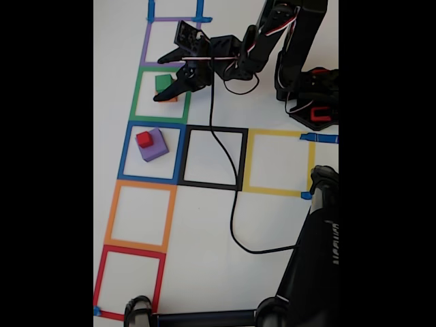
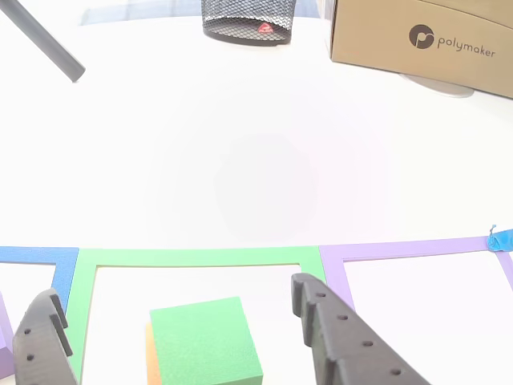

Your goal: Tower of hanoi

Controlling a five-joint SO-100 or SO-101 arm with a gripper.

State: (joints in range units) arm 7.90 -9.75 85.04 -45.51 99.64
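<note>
White tabletop (image 1: 272, 225) with coloured tape squares; spread-jawed black gripper (image 2: 176, 317) straddles the green cube (image 2: 204, 345), seemingly atop an orange cube (image 2: 149, 357).

In the fixed view, two cubes (image 1: 163, 87) sit stacked inside one tape square (image 1: 138, 95); the jaws straddle them. In the next square down, the smallest cube (image 1: 144, 139) sits on the biggest (image 1: 156, 148).
</note>
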